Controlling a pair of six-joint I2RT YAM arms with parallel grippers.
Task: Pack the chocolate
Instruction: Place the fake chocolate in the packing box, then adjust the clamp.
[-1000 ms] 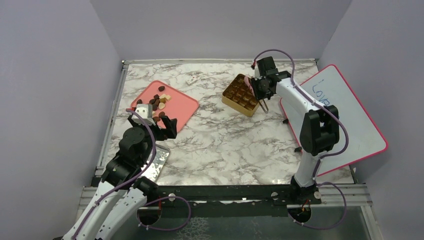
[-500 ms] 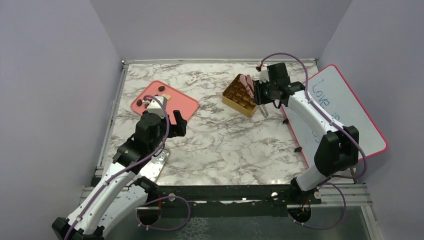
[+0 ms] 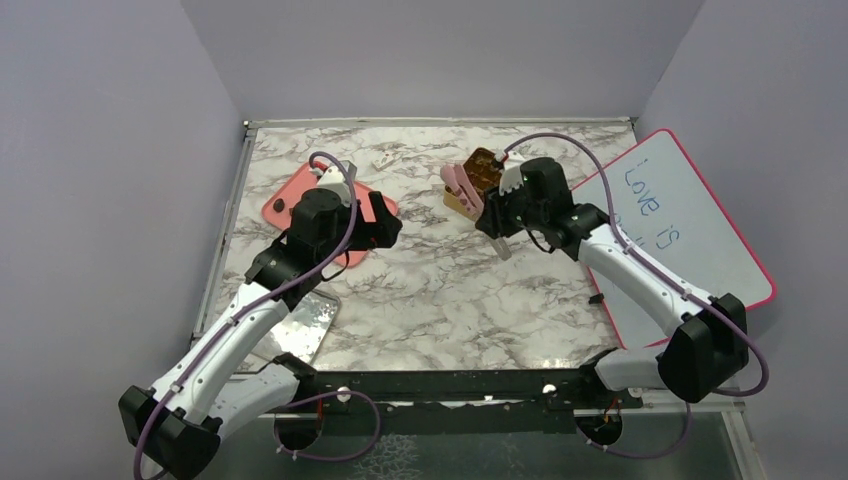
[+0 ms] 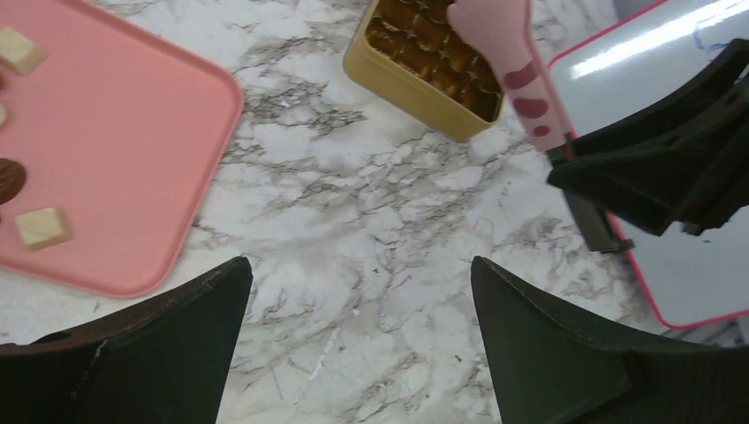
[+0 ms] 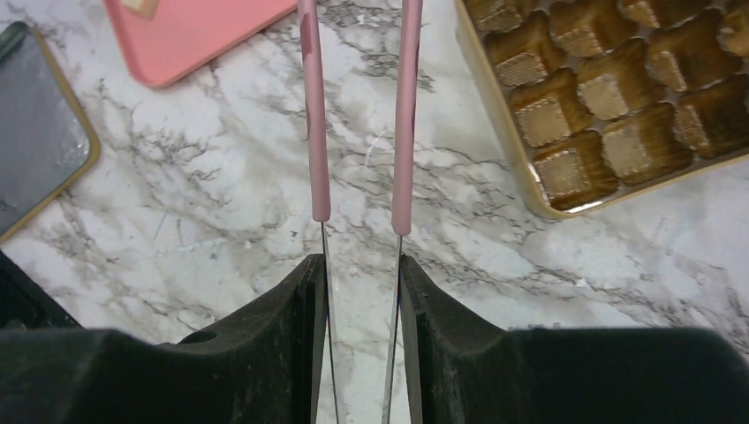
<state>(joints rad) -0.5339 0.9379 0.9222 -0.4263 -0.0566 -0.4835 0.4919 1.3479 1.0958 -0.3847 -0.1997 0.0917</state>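
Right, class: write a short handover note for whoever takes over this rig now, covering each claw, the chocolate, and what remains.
Left claw: open, empty, above the marble between the pink tray and gold box.
Right claw: shut on the pink tweezers near the box.
Chocolate: on the tray.
Done: nothing visibly packed; compartments in view look empty.
Left: tweezer each piece into the box.

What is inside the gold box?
The gold box holds rows of brown compartments, and those in view look empty. The pink tweezers cover some of them, so those cells cannot be checked.
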